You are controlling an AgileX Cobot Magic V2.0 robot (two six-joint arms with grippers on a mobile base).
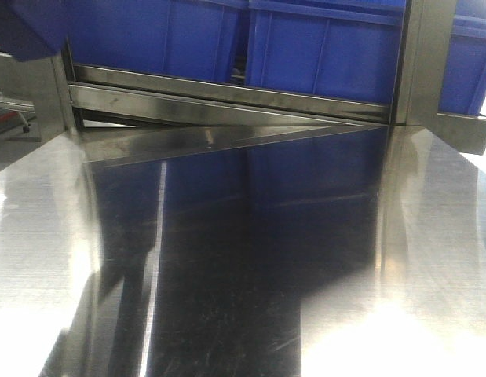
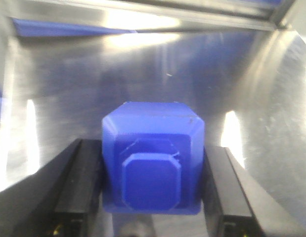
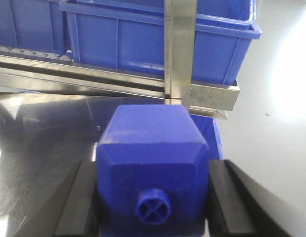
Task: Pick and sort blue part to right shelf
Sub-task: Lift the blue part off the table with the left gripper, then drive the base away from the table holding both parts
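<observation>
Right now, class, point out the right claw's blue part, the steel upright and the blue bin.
blue part (image 3: pixel 153 173): right wrist view, front face.
steel upright (image 3: pixel 180 49): right wrist view, middle.
blue bin (image 3: pixel 118 47): right wrist view, front wall.

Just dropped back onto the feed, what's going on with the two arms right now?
Each arm holds a blue part of its own. The left gripper is closed on a blue part with an octagonal cap, above the steel table. The right gripper is closed on a blue part with a round cap, facing the right shelf and its blue bins. Neither part is on the shelf yet. The front view shows no arms.
</observation>
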